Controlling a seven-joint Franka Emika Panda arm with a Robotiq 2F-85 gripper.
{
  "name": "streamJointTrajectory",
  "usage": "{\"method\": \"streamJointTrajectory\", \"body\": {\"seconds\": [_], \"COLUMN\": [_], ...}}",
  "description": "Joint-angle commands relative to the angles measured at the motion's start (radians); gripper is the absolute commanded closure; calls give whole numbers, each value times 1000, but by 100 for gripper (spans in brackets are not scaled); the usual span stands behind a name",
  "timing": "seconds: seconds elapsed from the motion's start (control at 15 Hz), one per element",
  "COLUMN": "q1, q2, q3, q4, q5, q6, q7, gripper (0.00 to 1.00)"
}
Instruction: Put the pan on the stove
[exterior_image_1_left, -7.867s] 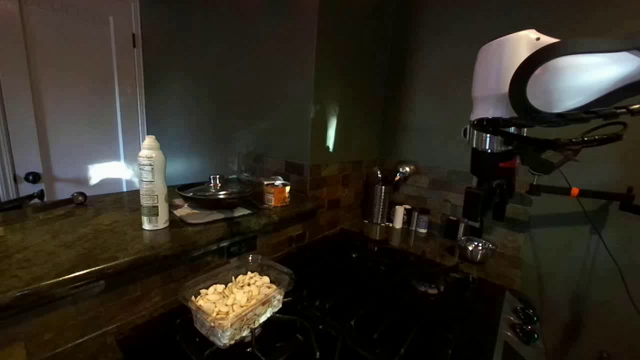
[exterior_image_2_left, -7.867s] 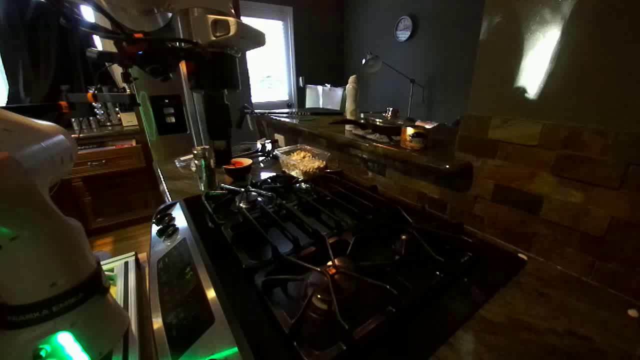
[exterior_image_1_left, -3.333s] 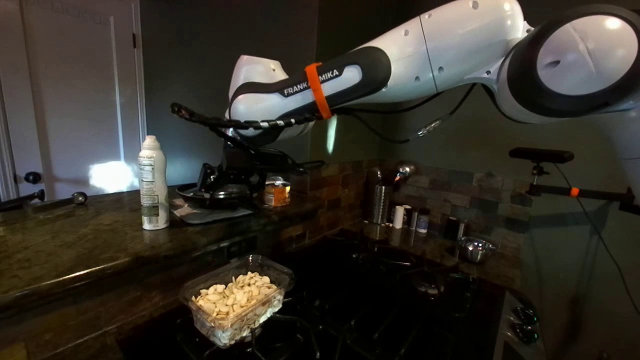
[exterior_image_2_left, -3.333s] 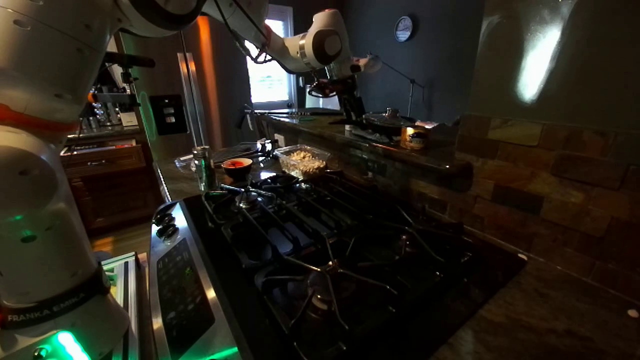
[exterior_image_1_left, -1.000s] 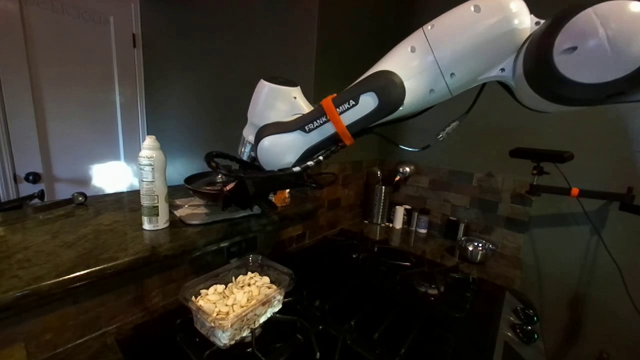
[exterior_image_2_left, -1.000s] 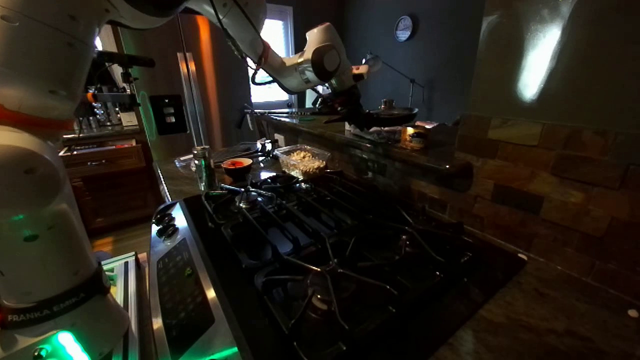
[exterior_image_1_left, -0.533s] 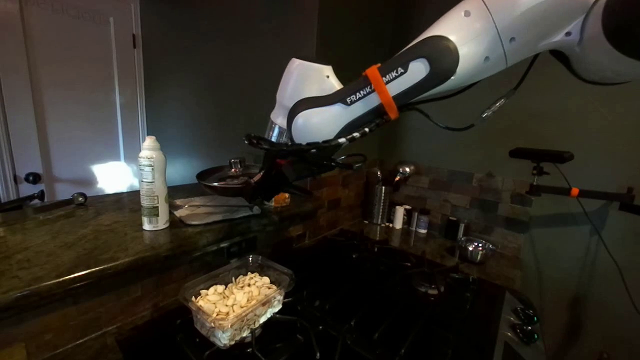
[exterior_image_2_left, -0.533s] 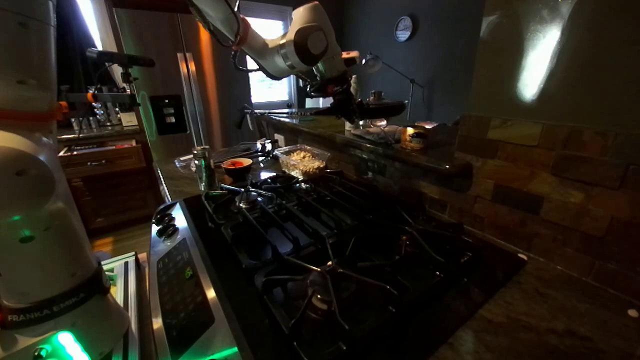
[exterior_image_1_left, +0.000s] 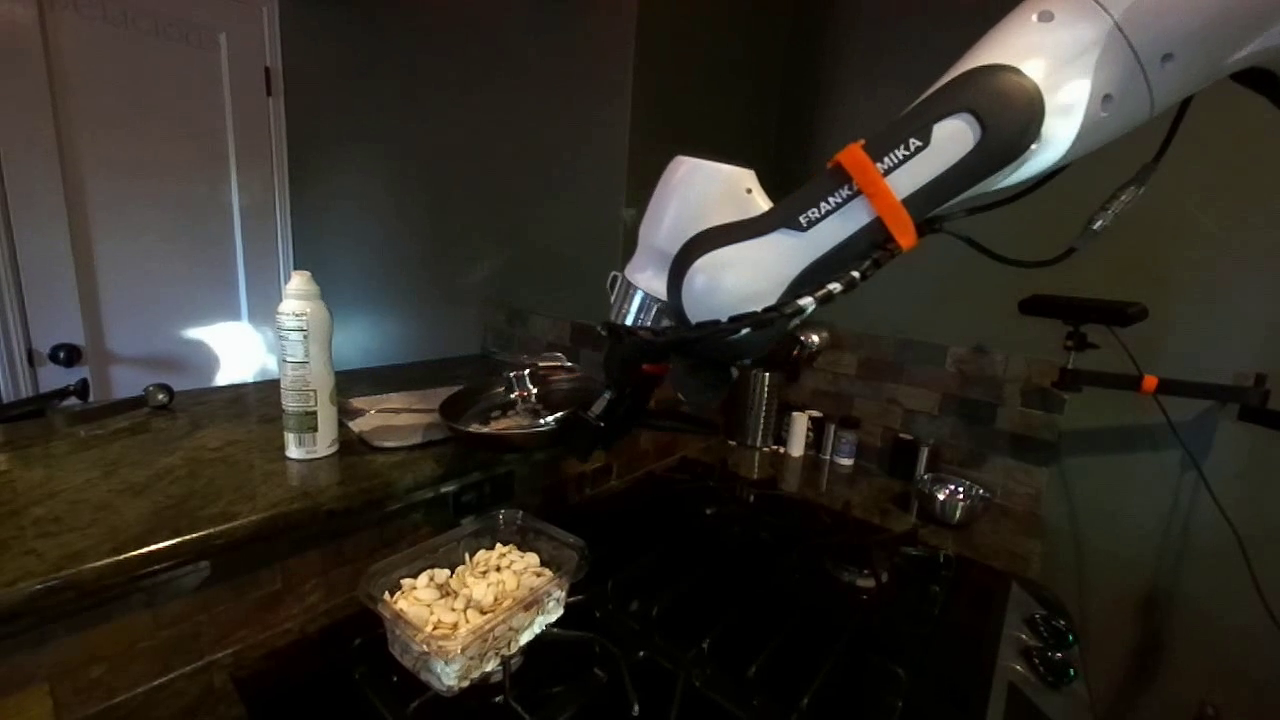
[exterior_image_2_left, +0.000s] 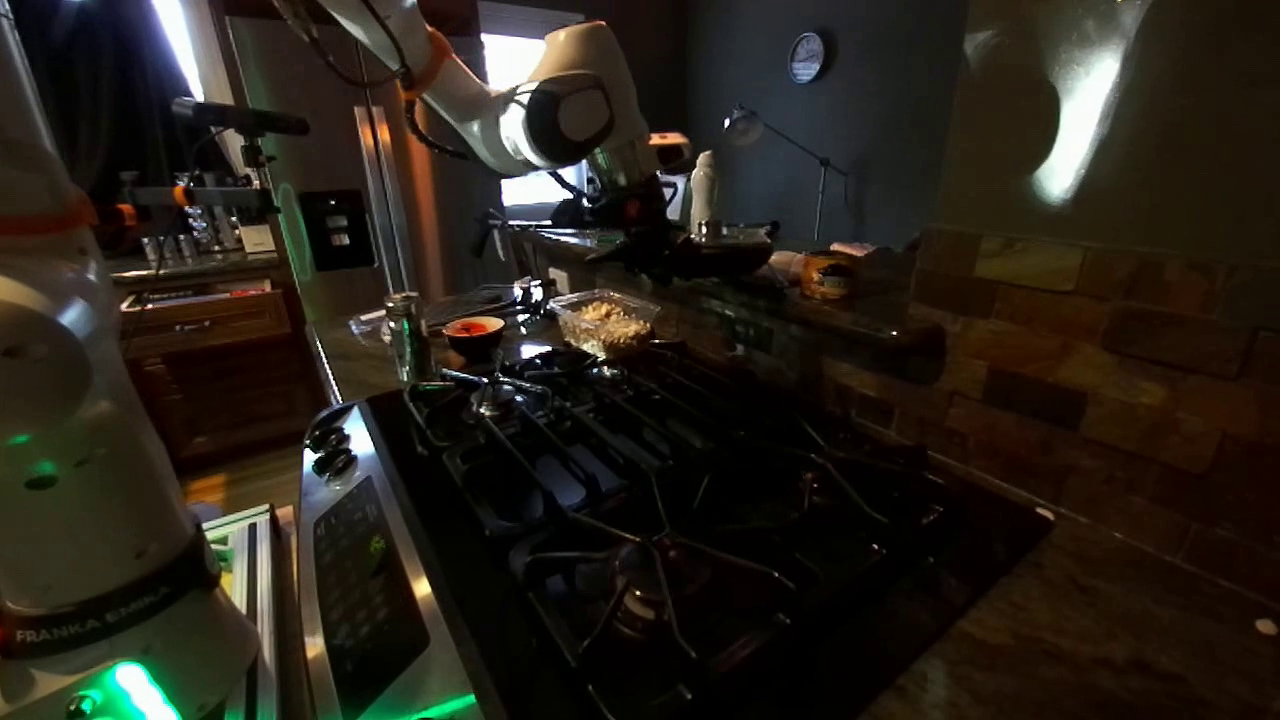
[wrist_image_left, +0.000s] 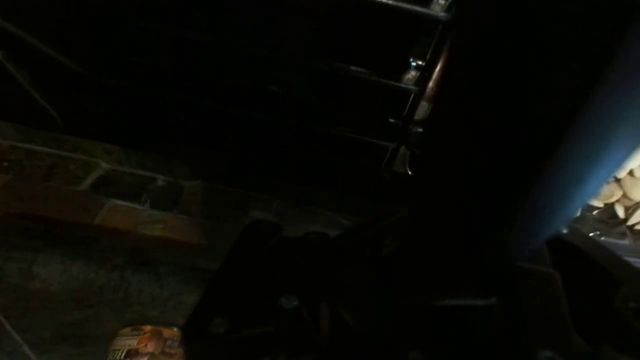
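1 claw (exterior_image_1_left: 598, 420) holds 1 pan (exterior_image_1_left: 505, 437), 1 lid (exterior_image_1_left: 514, 411) atop.

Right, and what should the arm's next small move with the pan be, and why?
I'd probably ease the pan away from the raised counter and out over the stove, level, before lowering it. The pincer seems to grip it, it shows near that counter's edge while the stove sits lower, and the glass lid on top could slide if tipped.
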Motion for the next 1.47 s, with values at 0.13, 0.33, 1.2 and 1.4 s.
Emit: {"method": "streamJointTrajectory", "body": {"seconds": [0.13, 0.33, 1.2, 1.4], "q1": [-38, -45, 96, 121], "q2": [-35, -24, -159, -239], "q3": [16, 15, -45, -94], "q4": [-154, -176, -308, -361], "q5": [100, 106, 824, 1023], "q6": [219, 232, 372, 353], "q7": [-63, -69, -732, -931], "gripper": [100, 100, 100, 100]}}
